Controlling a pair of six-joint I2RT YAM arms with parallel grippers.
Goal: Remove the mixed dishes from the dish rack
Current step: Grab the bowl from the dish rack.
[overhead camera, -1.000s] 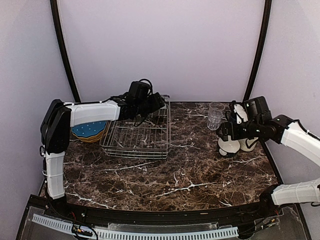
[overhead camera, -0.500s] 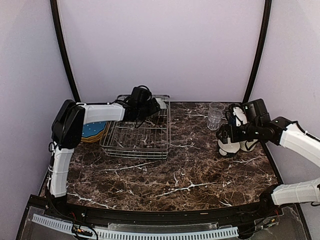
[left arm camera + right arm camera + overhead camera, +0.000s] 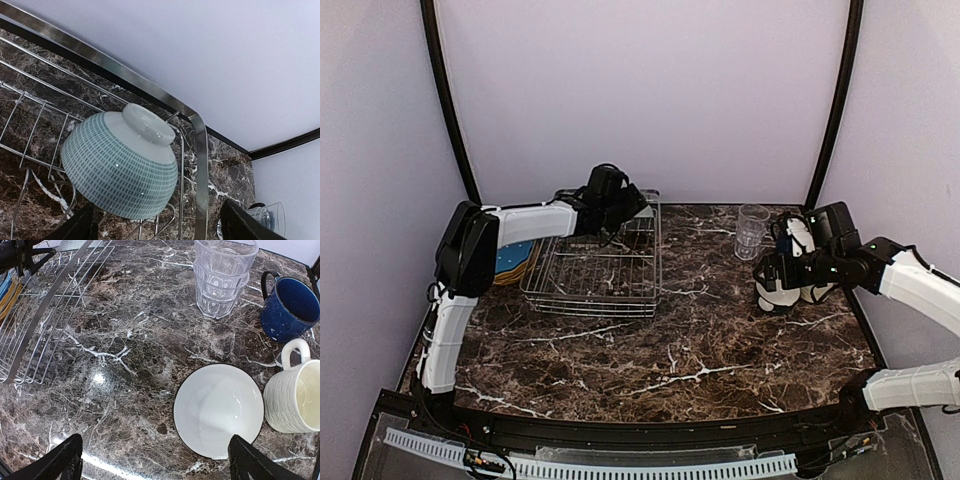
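The dish rack (image 3: 592, 268) stands at the back left, its grid bottom bare where it shows. In the left wrist view a cream bowl with teal dashes (image 3: 120, 165) leans upside down in the rack's far right corner (image 3: 200, 150). My left gripper (image 3: 636, 207) is open, its midpoint (image 3: 160, 230) just below the bowl's rim. My right gripper (image 3: 767, 272) is open and empty (image 3: 157, 465), above the table next to a white bowl (image 3: 218, 410). Stacked clear glasses (image 3: 222, 277), a dark blue mug (image 3: 290, 307) and a cream mug (image 3: 295, 397) stand around it.
A stack of plates with a blue one on top (image 3: 510, 258) lies left of the rack, partly hidden by the left arm. The glasses (image 3: 752, 230) and the white bowl (image 3: 777, 293) crowd the back right. Dark tent poles (image 3: 450, 110) flank the back wall.
My left arm has swung its elbow in and pushed the gripper toward the rack's far right corner. My right gripper has barely moved beside the white bowl.
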